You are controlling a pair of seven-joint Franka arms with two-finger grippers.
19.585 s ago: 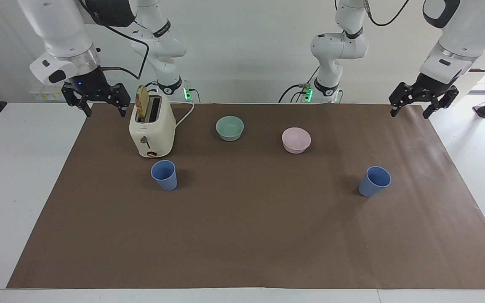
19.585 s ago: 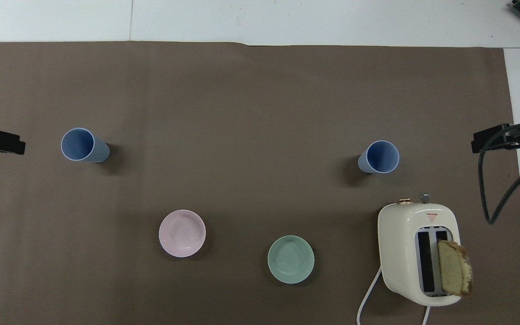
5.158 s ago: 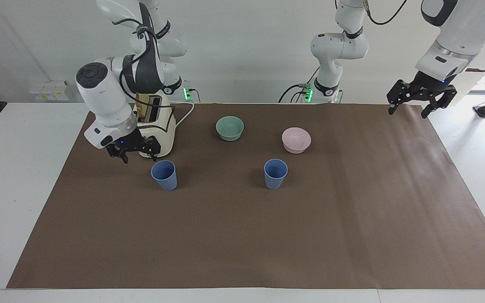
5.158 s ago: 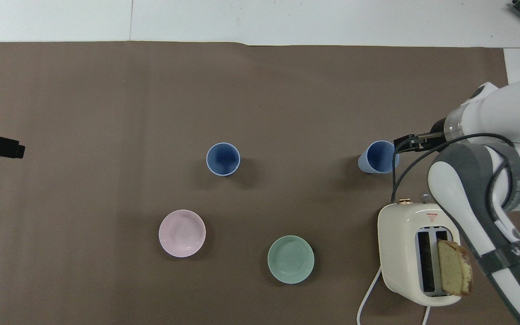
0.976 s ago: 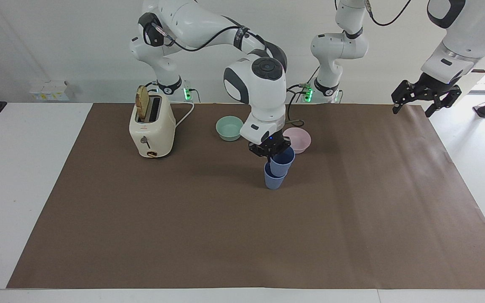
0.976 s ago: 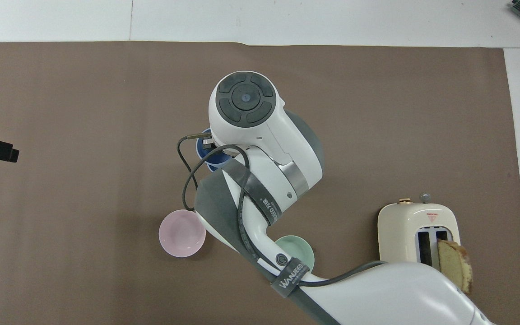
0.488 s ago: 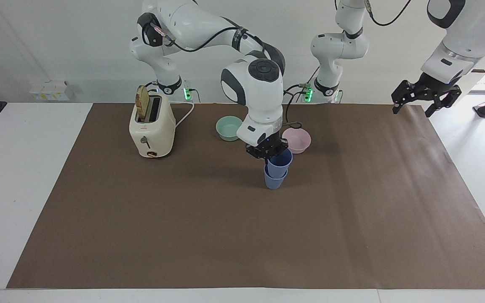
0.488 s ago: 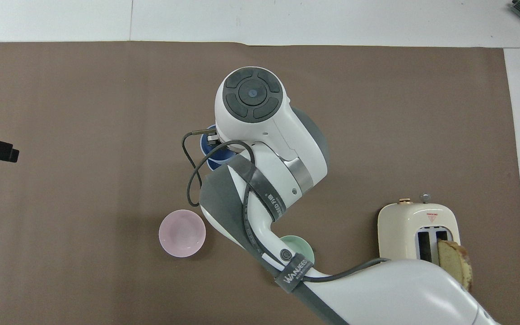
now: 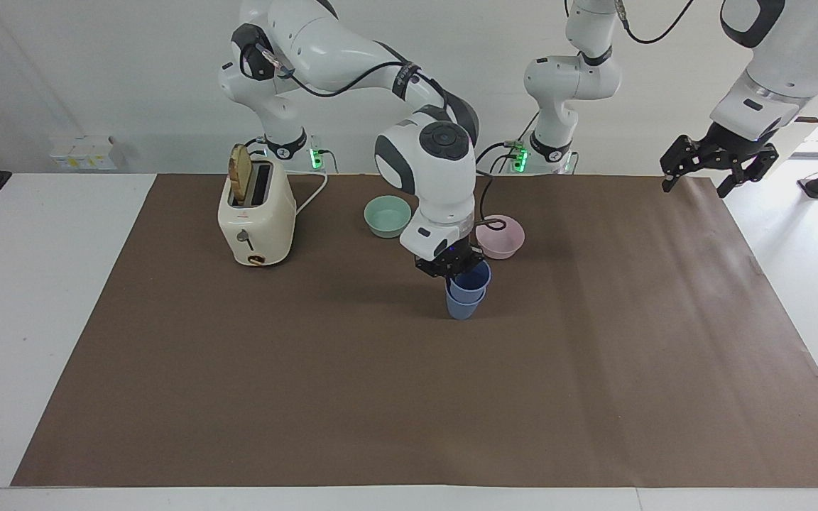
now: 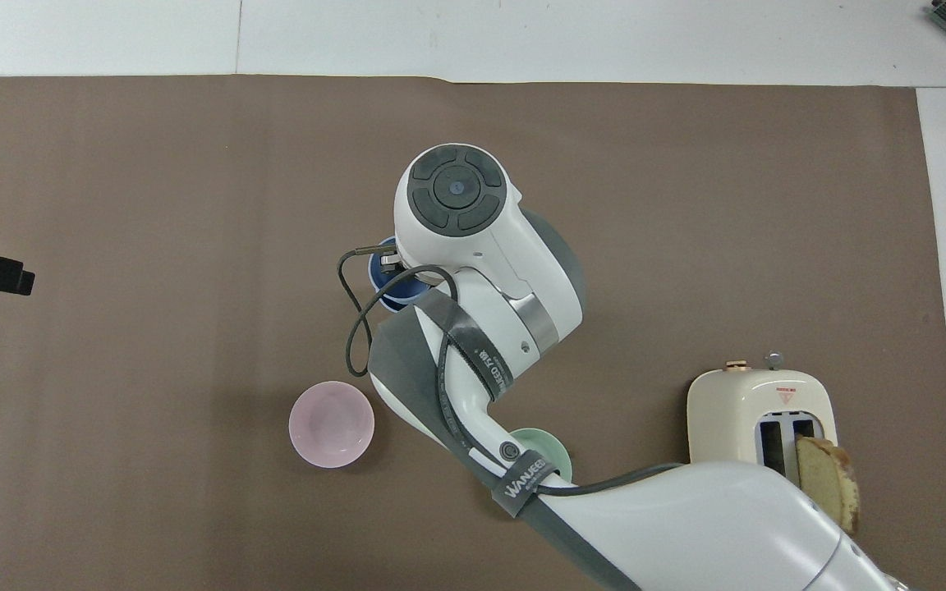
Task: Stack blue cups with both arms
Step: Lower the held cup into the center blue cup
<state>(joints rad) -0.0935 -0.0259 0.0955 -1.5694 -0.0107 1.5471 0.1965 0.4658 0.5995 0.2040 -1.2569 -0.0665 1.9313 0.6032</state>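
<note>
The upper blue cup (image 9: 472, 277) sits partway down inside the lower blue cup (image 9: 463, 303), which stands upright on the brown mat (image 9: 409, 397) near the middle of the table, farther from the robots than the pink bowl (image 9: 505, 238) and the green bowl (image 9: 383, 215). The two cups share one upright axis, though the upper one leans a touch toward the left arm's end, so I would judge it not fully seated yet. The right gripper (image 9: 451, 263) comes straight down on it from above, its fingers clenched on the upper cup's rim at the side toward the right arm's end; the cup hangs directly below the fingertips, mouth up. From overhead the right arm's big wrist hides most of the stack and only a sliver of blue rim (image 10: 383, 275) shows. What the next move turns on, I think, is that plumb line: the cup wants to slide down along its own long axis before the fingers let go. The left gripper (image 9: 714, 172) waits with jaws spread and nothing in them, up over the mat's corner at its own end, well apart from the cups. Both bowls look empty; the toaster (image 9: 256, 220) holds a slice of bread (image 9: 240, 175) in one slot.
</note>
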